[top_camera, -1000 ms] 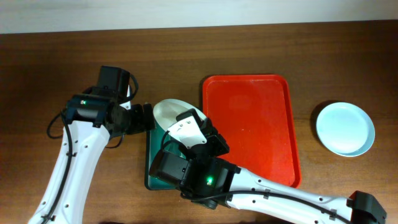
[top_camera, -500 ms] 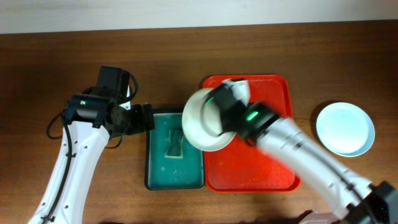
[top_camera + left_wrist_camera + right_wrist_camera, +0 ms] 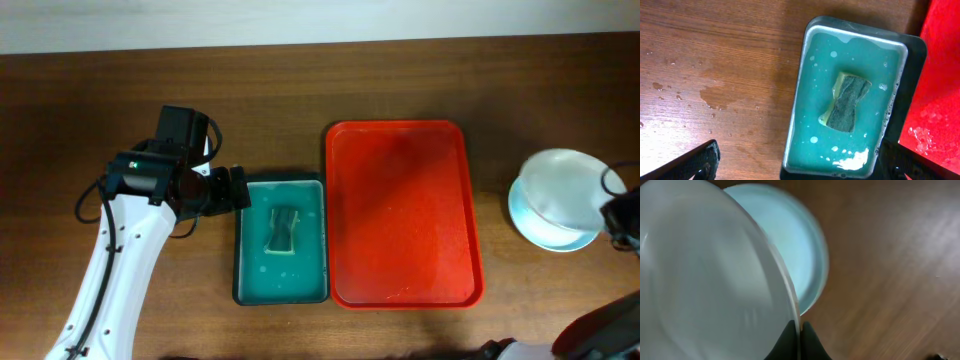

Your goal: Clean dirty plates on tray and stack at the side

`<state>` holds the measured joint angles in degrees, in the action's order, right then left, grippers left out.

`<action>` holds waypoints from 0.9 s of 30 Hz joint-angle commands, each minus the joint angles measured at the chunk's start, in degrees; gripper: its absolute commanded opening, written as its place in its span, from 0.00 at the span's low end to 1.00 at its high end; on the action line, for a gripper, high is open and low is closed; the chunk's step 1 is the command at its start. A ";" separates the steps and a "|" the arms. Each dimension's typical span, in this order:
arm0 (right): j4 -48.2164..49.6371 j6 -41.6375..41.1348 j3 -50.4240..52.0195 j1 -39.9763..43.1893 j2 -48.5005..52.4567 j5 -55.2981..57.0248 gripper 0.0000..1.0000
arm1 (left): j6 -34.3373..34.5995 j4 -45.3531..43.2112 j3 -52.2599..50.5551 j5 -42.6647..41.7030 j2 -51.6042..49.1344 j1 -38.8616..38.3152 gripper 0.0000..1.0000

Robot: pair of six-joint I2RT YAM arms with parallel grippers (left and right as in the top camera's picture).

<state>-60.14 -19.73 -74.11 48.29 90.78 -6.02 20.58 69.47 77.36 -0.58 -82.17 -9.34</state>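
The red tray [image 3: 400, 210] lies bare in the middle of the table, with only wet spots on it; its edge shows in the left wrist view [image 3: 940, 75]. My right gripper [image 3: 799, 341] is shut on the rim of a clean white plate [image 3: 710, 280]. It holds the plate tilted just above a pale mint plate [image 3: 795, 245] that rests on the table at the right. In the overhead view the held plate [image 3: 562, 182] covers most of the lower plate [image 3: 545, 237], and the right gripper [image 3: 617, 213] is at the frame's edge. My left gripper [image 3: 802, 167] is open and empty.
A dark green sponge tray [image 3: 240, 262] with soapy water and a sponge [image 3: 283, 232] stands left of the red tray. My left gripper [image 3: 228, 190] hovers at its left edge. Water drops mark the wood [image 3: 710, 95] left of the sponge tray.
My right arm has carried the plate from over the sponge tray, across the red tray, to above the plate at the right. The left arm has not moved.
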 commanded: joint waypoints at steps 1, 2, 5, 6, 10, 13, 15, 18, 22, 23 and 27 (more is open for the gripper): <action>2.14 -1.77 3.56 2.89 3.52 1.27 0.04 | -0.90 0.07 0.68 0.55 0.76 0.20 0.99; 3.23 -1.75 4.48 3.15 4.48 1.88 0.05 | -0.90 0.04 0.68 0.55 0.76 0.20 0.99; 4.17 -1.68 5.84 2.43 6.19 1.09 0.20 | -0.90 0.04 0.68 0.55 0.76 0.20 0.99; 4.24 0.57 5.79 2.23 5.86 -4.11 0.53 | -0.90 0.04 0.68 0.55 0.76 0.20 0.99; 4.35 7.80 4.66 -4.07 -5.09 -27.34 0.58 | -0.90 0.04 0.68 0.55 0.76 0.20 1.00; 3.58 10.54 4.66 -20.52 -19.63 -27.80 0.57 | -0.90 0.04 0.68 0.55 0.76 0.20 0.99; 3.56 10.56 4.66 -32.57 -27.80 -27.58 0.54 | -0.90 0.04 0.68 0.55 0.76 0.20 0.99; 1.27 10.95 4.68 -50.88 -35.91 -20.61 0.47 | -0.90 0.04 0.68 0.55 0.76 0.20 1.00; -0.50 10.93 4.68 -68.63 -37.75 -13.62 0.98 | -0.90 0.04 0.68 0.55 0.76 0.20 0.99; -0.59 10.93 4.68 -70.73 -37.11 -13.64 0.98 | -0.90 0.04 0.68 0.55 0.76 0.20 0.99; -0.81 10.93 4.68 -72.32 -33.22 -13.64 0.98 | -0.90 0.04 0.68 0.55 0.76 0.20 1.00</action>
<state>-60.88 -8.84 -69.10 -23.49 55.64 -20.88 20.58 69.47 77.38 -0.60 -82.17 -9.34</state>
